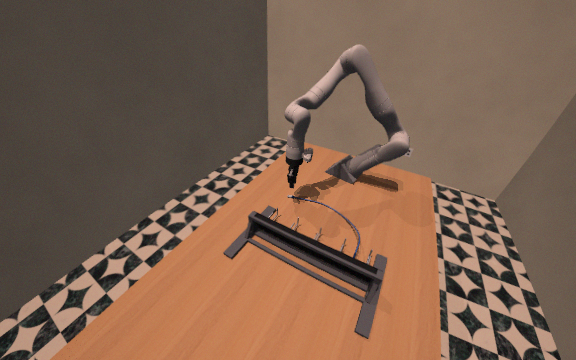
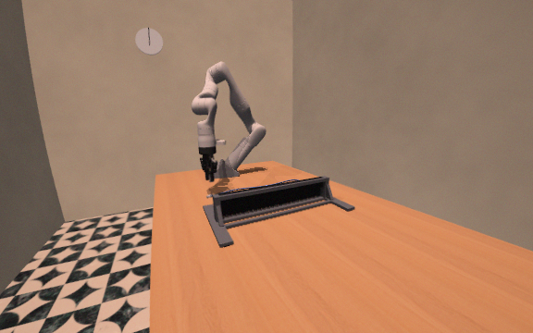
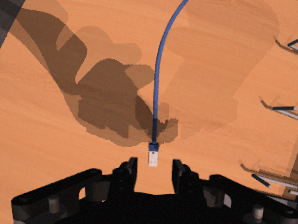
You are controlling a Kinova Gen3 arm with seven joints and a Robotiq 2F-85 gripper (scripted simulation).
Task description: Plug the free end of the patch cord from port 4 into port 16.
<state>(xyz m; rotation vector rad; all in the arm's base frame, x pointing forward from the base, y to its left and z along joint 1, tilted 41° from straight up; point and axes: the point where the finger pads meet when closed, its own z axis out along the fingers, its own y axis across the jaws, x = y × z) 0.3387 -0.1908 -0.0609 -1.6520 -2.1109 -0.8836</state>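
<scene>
My gripper [image 1: 291, 187] [image 2: 209, 180] [image 3: 154, 167] is partly open and empty, pointing down above the table. The cord's free plug [image 1: 291, 197] [image 2: 209, 196] [image 3: 153, 155], clear with a dark blue rear, lies on the table below the fingers; in the wrist view it shows just ahead of the gap between the fingertips. The blue cord [image 1: 339, 210] [image 3: 157, 82] curves from the plug across the table to the rack [image 1: 313, 245] [image 2: 271, 189], at its end nearer the right side in the top view. The ports and white number plates are not readable in these views.
Thin metal cable holders [image 1: 319, 233] [image 3: 283, 108] stick out from the rack's side that faces the arm. The rack's feet [image 1: 371, 317] [image 2: 224, 236] lie on the wooden table [image 1: 208, 310] [image 2: 340, 277]. The table's long edge is near the plug, with tiled floor beyond. The arm's base stands behind the cord.
</scene>
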